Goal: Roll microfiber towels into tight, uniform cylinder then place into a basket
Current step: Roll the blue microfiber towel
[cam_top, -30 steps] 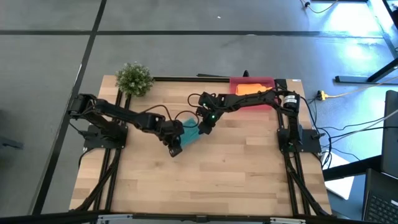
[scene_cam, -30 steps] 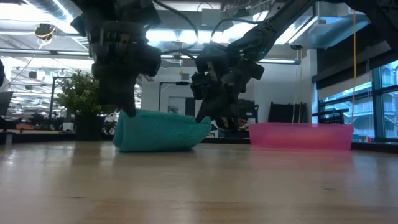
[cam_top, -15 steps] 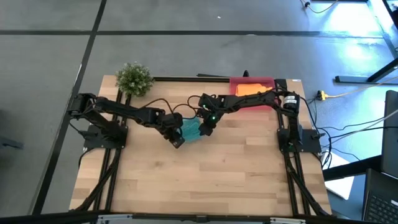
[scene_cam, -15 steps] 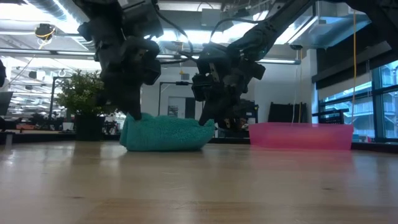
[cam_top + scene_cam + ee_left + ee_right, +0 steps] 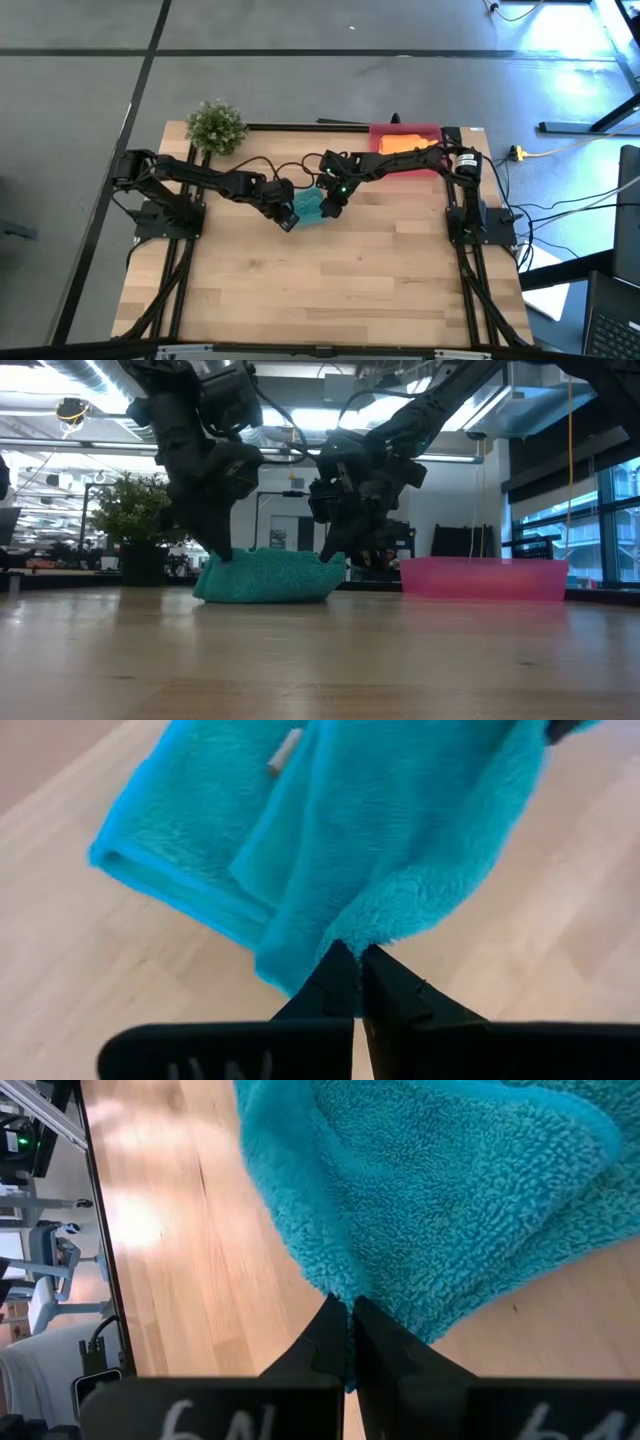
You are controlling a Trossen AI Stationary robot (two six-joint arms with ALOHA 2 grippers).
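**Both pincers pinch the teal towel at mid-table**

While the small green plant (image 5: 216,126) stands at the table's far left corner, the basket (image 5: 405,132) at the far right holds the orange towel (image 5: 408,144). Between them, the left gripper (image 5: 288,219) and right gripper (image 5: 330,208) are each closed tight on an edge of the bunched teal towel (image 5: 308,209). Only the wrist views show cloth nipped between fingertips (image 5: 340,970); the low view shows the towel resting on the table (image 5: 400,660).

No clear words or signs. Only white marks on the dark bars at the bottom of both wrist pics (image 5: 215,1425), maybe "6" and "61", cut off, can't tell.
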